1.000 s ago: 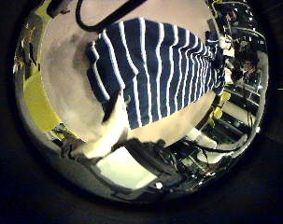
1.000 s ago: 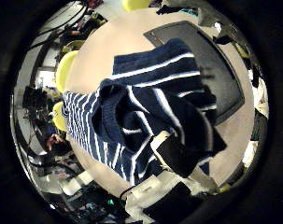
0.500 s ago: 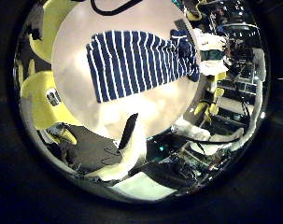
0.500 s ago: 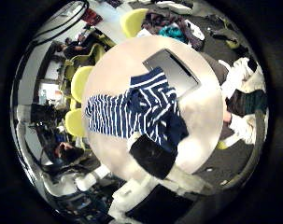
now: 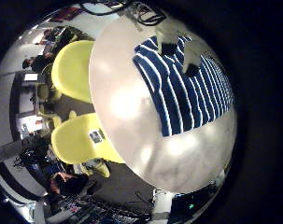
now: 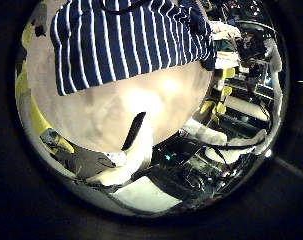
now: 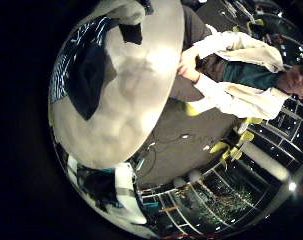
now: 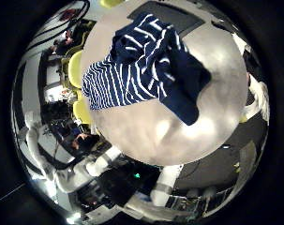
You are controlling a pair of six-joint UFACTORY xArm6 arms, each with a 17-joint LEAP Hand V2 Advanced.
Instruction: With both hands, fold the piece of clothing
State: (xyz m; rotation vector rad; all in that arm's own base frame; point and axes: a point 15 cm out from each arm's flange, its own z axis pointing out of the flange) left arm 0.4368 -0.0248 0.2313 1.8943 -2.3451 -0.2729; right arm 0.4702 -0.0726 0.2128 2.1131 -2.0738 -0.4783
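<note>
The striped piece of clothing [image 8: 146, 61] lies on the round table [image 8: 179, 127], with one end folded back over its middle in a loose heap. In the left thumb side palm view the clothing [image 6: 121, 40] lies flat, and a straight finger of my left hand [image 6: 131, 135] hangs over bare table [image 6: 151, 95], holding nothing. The left little finger side palm view shows the clothing [image 5: 183, 84] with my left hand [image 5: 183, 51] above its upper edge, fingers relaxed.
A dark mat [image 8: 179, 14] lies on the table beyond the clothing. The right little finger side palm view shows the table [image 7: 141, 90] with the clothing [image 7: 86, 70] at one side.
The right palm has risen away from the clothing, and its finger no longer shows in the right thumb side view. The left palm view has shifted; the clothing lies still.
</note>
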